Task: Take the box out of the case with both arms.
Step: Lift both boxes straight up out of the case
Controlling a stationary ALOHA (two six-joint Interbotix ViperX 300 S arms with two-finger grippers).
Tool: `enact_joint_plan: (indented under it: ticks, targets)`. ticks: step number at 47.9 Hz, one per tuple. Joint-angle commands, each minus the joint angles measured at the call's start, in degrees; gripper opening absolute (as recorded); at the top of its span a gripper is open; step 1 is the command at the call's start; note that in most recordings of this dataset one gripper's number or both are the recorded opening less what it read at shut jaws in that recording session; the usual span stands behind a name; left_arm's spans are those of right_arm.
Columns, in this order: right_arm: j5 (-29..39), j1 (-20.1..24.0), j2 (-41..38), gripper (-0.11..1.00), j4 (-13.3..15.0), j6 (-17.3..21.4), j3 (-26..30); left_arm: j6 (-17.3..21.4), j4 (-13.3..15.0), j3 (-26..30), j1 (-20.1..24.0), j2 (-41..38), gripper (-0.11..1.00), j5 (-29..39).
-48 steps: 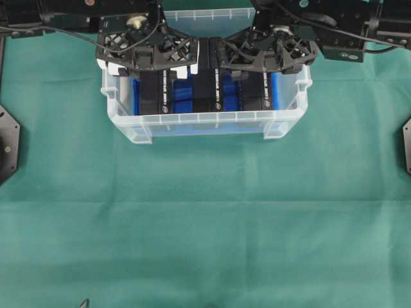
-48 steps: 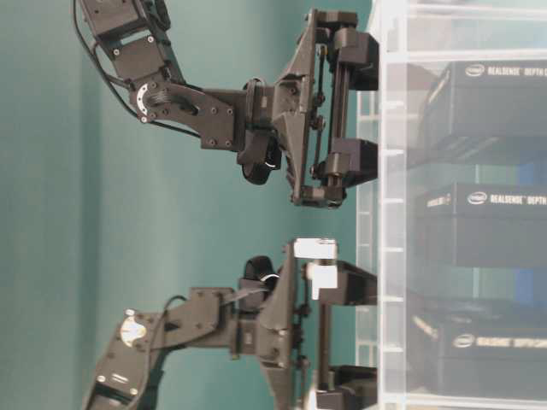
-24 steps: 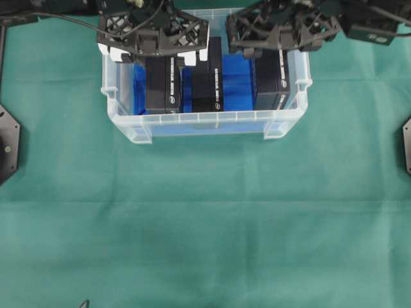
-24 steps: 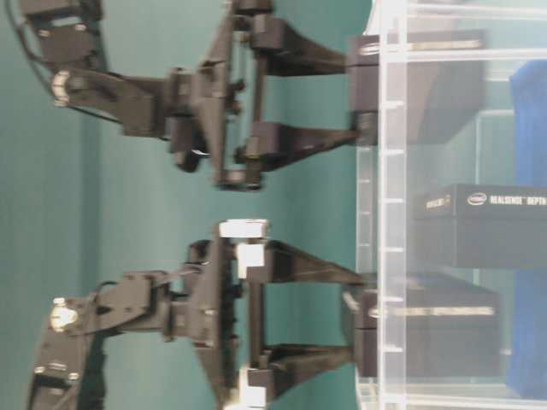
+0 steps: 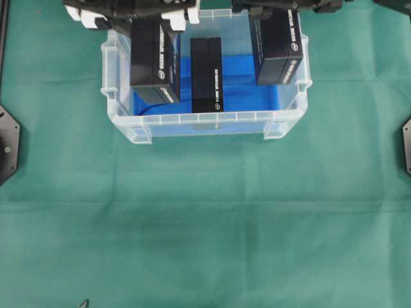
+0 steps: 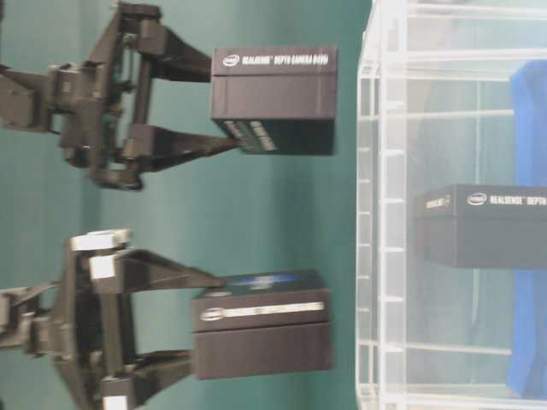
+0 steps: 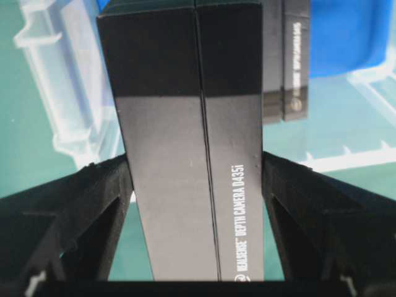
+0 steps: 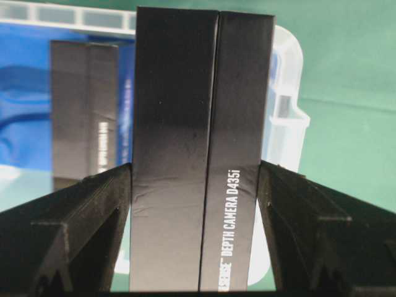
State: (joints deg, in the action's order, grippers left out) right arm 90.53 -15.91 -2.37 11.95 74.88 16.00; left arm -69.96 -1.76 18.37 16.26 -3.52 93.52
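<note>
The clear case [image 5: 205, 118] with a blue liner [image 5: 247, 96] stands at the back of the green cloth. My left gripper [image 6: 201, 329] is shut on a black box [image 6: 261, 325], which it holds clear of the case rim [image 6: 385, 256]. My right gripper [image 6: 218, 102] is shut on a second black box [image 6: 273, 98] at about the same height. In the left wrist view both fingers [image 7: 93, 204] press the box [image 7: 185, 154] on its sides. The right wrist view shows the same grip on its box [image 8: 198, 154]. A third box [image 5: 207, 74] stays upright in the case.
Green cloth [image 5: 205, 224] covers the table in front of the case. Black arm bases [image 5: 8, 144] sit at the left and right edges. The case's side handles [image 5: 108, 93] jut out a little.
Both grippers have risen out of the case, each carrying its box from the floor to clear of the rim. The middle box has stayed put.
</note>
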Motion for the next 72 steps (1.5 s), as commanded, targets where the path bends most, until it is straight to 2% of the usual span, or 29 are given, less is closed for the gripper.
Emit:
enact_joint_plan:
  ticks: [1, 12, 24, 35, 72]
  targets:
    - [1.7, 0.7, 2.4, 0.65, 0.7, -0.4, 4.6, 0.2, -0.2, 4.6, -0.3, 2.0, 0.63, 1.8]
    - [7.0, 2.2, 2.4, 0.65, 3.4, -0.4, 11.0, 0.1, -0.2, 10.6, -0.4, 1.6, 0.63, 6.4]
    - [10.5, 3.3, 2.3, 0.65, 4.0, -0.4, 15.9, 0.1, -0.2, 17.2, -1.1, -0.4, 0.63, 12.8]
    - [11.5, 3.7, 1.8, 0.65, 4.0, -0.4, 17.4, 0.3, -0.3, 22.1, -1.1, -2.5, 0.63, 14.3]
    - [12.9, 3.9, 1.8, 0.65, 3.9, -0.4, 17.4, 1.0, -0.9, 21.0, -0.7, -2.1, 0.63, 14.3]
